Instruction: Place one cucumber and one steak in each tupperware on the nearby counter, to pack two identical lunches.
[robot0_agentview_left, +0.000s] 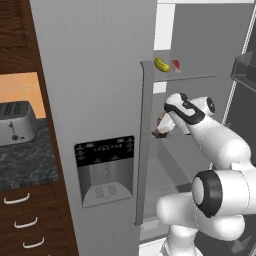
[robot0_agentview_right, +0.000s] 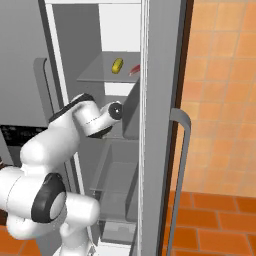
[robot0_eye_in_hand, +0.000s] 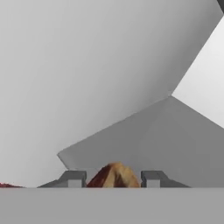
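My gripper (robot0_eye_in_hand: 113, 179) reaches into the open fridge and is shut on a lumpy dark brown-red steak (robot0_eye_in_hand: 114, 173), which sits between the two fingertips. From the left base view the same steak (robot0_agentview_left: 161, 131) shows at the hand, just behind the door's edge. On the shelf above lie a yellow-green cucumber (robot0_agentview_left: 161, 64) and a flatter red-pink steak (robot0_agentview_left: 176, 65); the right base view shows that cucumber (robot0_agentview_right: 117, 65) and steak (robot0_agentview_right: 135, 70) too. The black-grey marbled counter (robot0_agentview_left: 25, 160) is at the far left. The tupperware is out of view.
The shut grey fridge door with its dispenser panel (robot0_agentview_left: 104, 170) and long handle (robot0_agentview_left: 144, 145) stands left of the arm. The open right door (robot0_agentview_right: 160, 125) with a curved handle (robot0_agentview_right: 181, 150) flanks the other side. A silver toaster (robot0_agentview_left: 15, 122) stands on the counter over wood drawers (robot0_agentview_left: 22, 220).
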